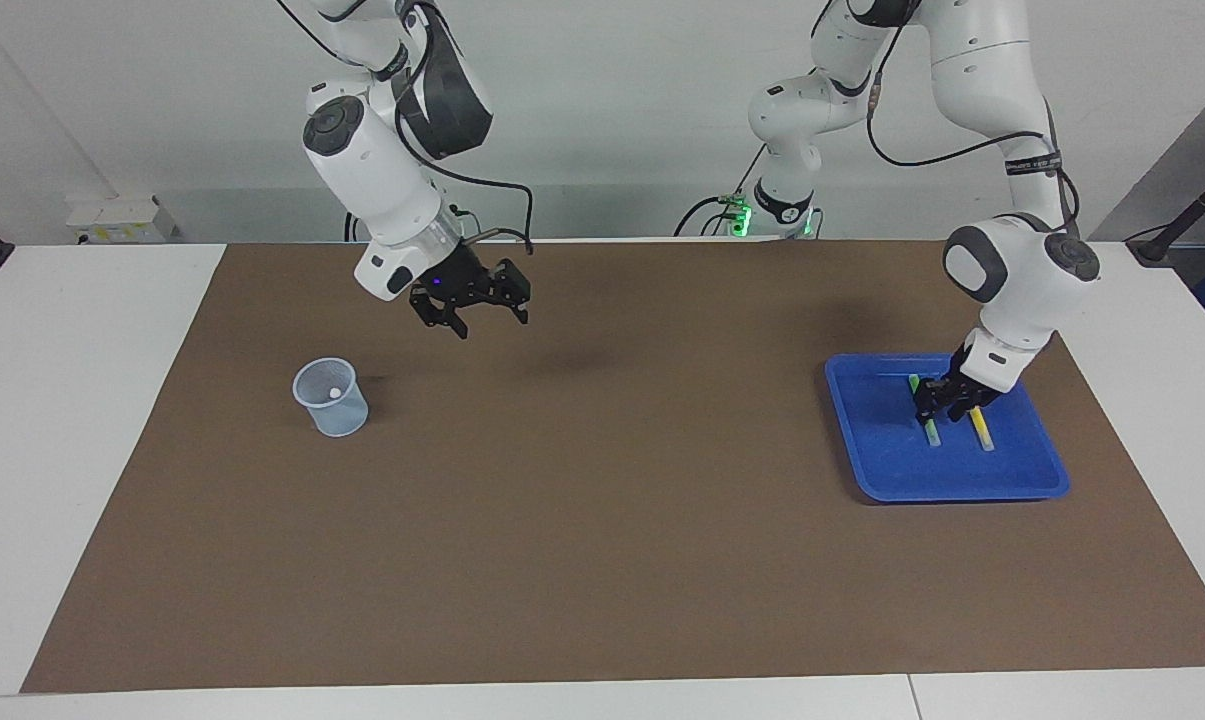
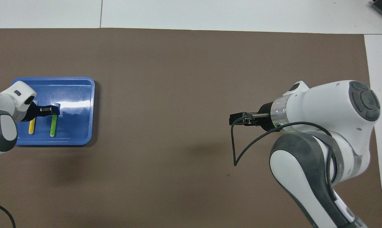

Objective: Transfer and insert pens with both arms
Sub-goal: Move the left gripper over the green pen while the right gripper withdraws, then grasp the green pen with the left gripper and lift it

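Note:
A green pen [image 1: 930, 430] [image 2: 53, 126] and a yellow pen [image 1: 981, 428] [image 2: 31, 126] lie side by side in the blue tray [image 1: 962, 480] [image 2: 76, 91] at the left arm's end of the table. My left gripper [image 1: 934, 408] [image 2: 53, 110] is down in the tray, open, astride the green pen's end farther from the robots. The pen still lies flat. My right gripper [image 1: 472, 318] [image 2: 236, 119] hangs open and holds nothing, over the mat beside the cup.
A translucent bluish cup [image 1: 331, 397] stands on the brown mat [image 1: 602, 520] toward the right arm's end, with a small pale thing inside it. The right arm hides the cup in the overhead view. White table borders the mat.

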Controlling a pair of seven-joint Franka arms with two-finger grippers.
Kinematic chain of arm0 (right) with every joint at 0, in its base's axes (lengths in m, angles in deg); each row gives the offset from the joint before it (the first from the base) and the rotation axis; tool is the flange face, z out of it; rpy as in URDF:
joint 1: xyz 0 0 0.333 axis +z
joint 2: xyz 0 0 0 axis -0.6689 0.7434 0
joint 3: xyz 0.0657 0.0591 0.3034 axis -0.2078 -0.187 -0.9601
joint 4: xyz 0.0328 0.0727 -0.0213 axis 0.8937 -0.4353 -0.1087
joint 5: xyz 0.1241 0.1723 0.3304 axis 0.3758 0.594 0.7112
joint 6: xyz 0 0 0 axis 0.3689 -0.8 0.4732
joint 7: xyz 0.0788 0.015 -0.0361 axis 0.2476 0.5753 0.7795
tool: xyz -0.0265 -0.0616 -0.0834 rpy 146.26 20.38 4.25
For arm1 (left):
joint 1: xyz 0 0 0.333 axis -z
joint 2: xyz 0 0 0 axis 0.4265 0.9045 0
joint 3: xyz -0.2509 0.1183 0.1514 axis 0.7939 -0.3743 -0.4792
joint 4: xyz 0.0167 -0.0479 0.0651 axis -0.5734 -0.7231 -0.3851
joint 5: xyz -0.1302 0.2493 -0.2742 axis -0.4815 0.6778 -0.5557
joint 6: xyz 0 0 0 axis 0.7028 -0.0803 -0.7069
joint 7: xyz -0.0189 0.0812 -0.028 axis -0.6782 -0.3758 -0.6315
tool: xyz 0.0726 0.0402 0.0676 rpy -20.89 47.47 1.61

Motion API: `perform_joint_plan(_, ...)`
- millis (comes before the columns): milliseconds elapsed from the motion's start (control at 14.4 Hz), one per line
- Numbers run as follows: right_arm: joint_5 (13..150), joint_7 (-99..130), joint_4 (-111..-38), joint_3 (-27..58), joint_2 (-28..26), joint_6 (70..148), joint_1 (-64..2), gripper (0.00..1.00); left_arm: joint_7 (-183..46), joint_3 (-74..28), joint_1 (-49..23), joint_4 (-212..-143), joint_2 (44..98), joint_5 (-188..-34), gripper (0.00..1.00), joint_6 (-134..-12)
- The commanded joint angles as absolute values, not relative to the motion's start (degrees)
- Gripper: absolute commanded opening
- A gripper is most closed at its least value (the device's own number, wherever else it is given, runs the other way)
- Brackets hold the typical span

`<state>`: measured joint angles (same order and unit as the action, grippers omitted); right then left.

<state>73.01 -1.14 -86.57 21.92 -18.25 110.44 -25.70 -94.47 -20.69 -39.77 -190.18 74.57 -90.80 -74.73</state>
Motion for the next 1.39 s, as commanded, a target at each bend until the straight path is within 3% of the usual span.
perform_joint_plan(0, 77.5, -2.4, -87.0, 22.1, -18.4, 111.2, -25.5, 1.0, -94.8, -20.9, -39.3, -190.7, 75.2, -89.9, 0.55, -75.5)
perform_joint_plan(694, 79.8, -11.3, -87.0, 22.1, -17.8, 115.8, -22.8, 1.0, -94.8, -20.9, -39.1, -192.0, 75.6, -89.9, 0.38, -75.3)
perform_joint_plan(902, 80.2, -11.3, -87.0, 22.1, -17.8, 115.7, -22.8, 1.0, -94.7, -20.9, -38.9, -192.3, 75.6, -89.9, 0.24, -75.3)
perform_joint_plan(1041, 80.5, -11.8, -86.9, 22.1, -17.8, 115.8, -21.6, 1.0, -94.6, -20.9, -38.9, -192.3, 75.6, -89.9, 0.03, -75.3)
perform_joint_plan(1318, 84.9, -15.6, -86.6, 22.2, -17.6, 119.7, -18.9, 1.0, -94.1, -20.9, -38.9, -192.1, 75.6, -89.9, 0.0, -74.9)
